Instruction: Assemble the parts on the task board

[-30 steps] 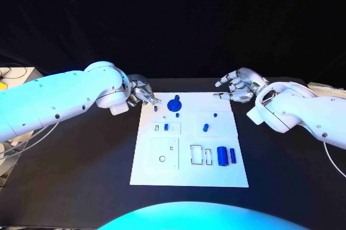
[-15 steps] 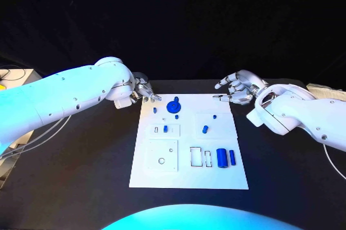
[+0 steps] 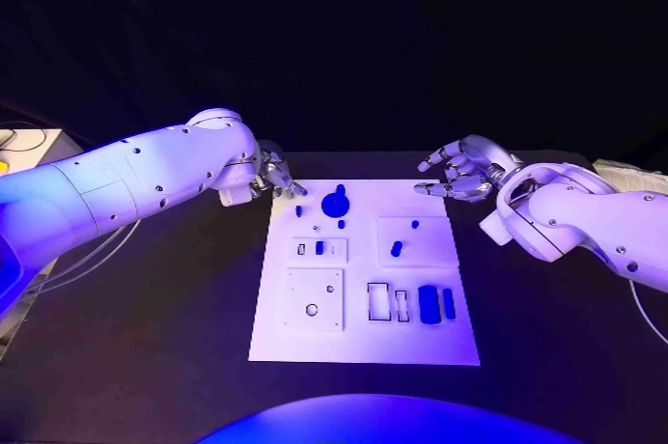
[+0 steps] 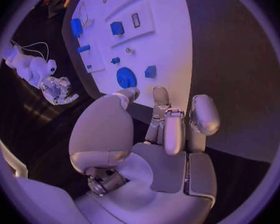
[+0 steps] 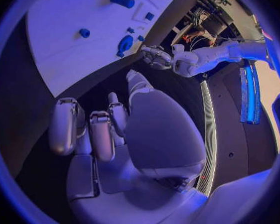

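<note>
Two arms [image 3: 125, 188] are finished in smooth white shells of rounded, bulbous section, dotted with small dark recessed screws and divided by thin panel seams. Each is ended by a silver many-fingered hand, left hand [image 3: 273, 177] and right hand [image 3: 459, 169], built of metallic segments with pale padded fingers [image 4: 173, 129] and broad smooth palms.

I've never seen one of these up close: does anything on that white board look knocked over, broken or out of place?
Nothing stands out. The task board lies flat, the blue parts sit on it, and both hands hover empty.
</note>
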You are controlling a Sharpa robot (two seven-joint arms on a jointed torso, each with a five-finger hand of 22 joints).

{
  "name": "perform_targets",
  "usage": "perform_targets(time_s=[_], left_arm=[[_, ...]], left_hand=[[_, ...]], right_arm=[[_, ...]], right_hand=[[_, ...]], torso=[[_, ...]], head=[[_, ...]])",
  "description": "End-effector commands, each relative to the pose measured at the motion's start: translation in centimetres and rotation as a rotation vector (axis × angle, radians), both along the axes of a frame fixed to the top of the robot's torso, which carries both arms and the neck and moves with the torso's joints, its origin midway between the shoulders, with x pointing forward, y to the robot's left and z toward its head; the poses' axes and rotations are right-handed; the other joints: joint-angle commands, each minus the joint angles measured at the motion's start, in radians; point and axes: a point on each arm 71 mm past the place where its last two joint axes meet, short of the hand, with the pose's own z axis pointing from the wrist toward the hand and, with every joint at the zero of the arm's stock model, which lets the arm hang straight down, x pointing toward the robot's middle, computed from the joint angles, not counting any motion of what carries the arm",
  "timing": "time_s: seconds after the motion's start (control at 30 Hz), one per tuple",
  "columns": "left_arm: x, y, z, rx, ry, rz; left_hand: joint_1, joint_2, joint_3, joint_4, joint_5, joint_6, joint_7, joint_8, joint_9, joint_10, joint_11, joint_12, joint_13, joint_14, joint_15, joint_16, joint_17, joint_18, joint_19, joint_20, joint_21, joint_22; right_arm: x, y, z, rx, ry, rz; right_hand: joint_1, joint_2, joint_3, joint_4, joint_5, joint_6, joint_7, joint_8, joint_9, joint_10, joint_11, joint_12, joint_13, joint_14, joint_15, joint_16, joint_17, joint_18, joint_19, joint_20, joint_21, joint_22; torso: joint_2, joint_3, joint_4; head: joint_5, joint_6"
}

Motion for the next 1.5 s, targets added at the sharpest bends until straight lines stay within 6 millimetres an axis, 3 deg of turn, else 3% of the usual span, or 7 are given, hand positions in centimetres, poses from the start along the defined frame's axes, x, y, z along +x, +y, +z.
perform_targets(time_s=[0.03, 0.93, 1.3, 1.5], left_arm=[[-0.1, -0.4, -0.2, 0.022, 0.027, -0.036], [-0.4, -0.8, -1.5, 0.028, 0.090, -0.058], [-0.5, -1.0, -1.7, 0.032, 0.100, -0.063], [-0.5, -1.0, -1.8, 0.023, 0.097, -0.057]], left_hand=[[-0.010, -0.002, -0.004, 0.000, -0.003, 0.003, 0.007, -0.004, -0.001, -0.006, 0.002, 0.000, 0.000, 0.063, 0.008, 0.001, 0.132, 0.019, 0.002, 0.008, -0.003, 0.001], [-0.024, 0.000, -0.016, 0.000, -0.005, 0.010, 0.006, -0.004, -0.004, -0.007, 0.002, 0.003, 0.002, 0.064, 0.009, 0.004, 0.136, 0.019, 0.004, 0.010, -0.001, 0.005], [-0.004, 0.016, -0.012, -0.007, -0.001, 0.017, 0.002, -0.002, -0.006, -0.006, -0.001, 0.009, 0.007, 0.066, 0.007, 0.007, 0.142, 0.018, 0.007, 0.011, 0.002, 0.011], [0.021, 0.040, 0.001, -0.008, 0.000, 0.020, -0.001, -0.003, -0.008, -0.004, -0.004, 0.014, 0.010, 0.066, 0.005, 0.008, 0.143, 0.018, 0.008, 0.010, 0.004, 0.014]], right_arm=[[-0.1, 0.1, 0.1, 0.001, -0.007, 0.011], [0.0, 0.2, 0.1, 0.001, -0.009, 0.010], [0.0, 0.2, 0.1, 0.001, -0.009, 0.011], [0.0, 0.3, 0.1, 0.001, -0.009, 0.012]], right_hand=[[-0.010, 0.003, 0.007, 0.001, 0.005, -0.006, -0.001, 0.005, -0.001, -0.003, 0.000, -0.002, 0.029, 0.066, 0.002, -0.005, 0.140, 0.010, -0.004, -0.002, -0.006, 0.045], [-0.010, 0.003, 0.007, 0.001, 0.005, -0.006, -0.001, 0.005, -0.001, -0.003, 0.000, -0.002, 0.029, 0.066, 0.002, -0.005, 0.140, 0.010, -0.004, -0.002, -0.006, 0.045], [-0.010, 0.003, 0.007, 0.001, 0.005, -0.006, -0.001, 0.005, -0.001, -0.003, 0.000, -0.002, 0.029, 0.066, 0.002, -0.005, 0.140, 0.010, -0.004, -0.002, -0.006, 0.045], [-0.010, 0.003, 0.007, 0.001, 0.005, -0.006, -0.001, 0.005, -0.001, -0.003, 0.000, -0.002, 0.029, 0.066, 0.002, -0.005, 0.140, 0.010, -0.004, -0.002, -0.006, 0.045]], torso=[[0.000, -0.0004, 0.0008], [0.000, 0.0013, 0.0005], [0.000, 0.0012, 0.0004], [0.001, 0.0004, 0.0000]], head=[[-0.001, -0.002], [0.002, -0.003], [0.002, -0.005], [0.003, -0.006]])
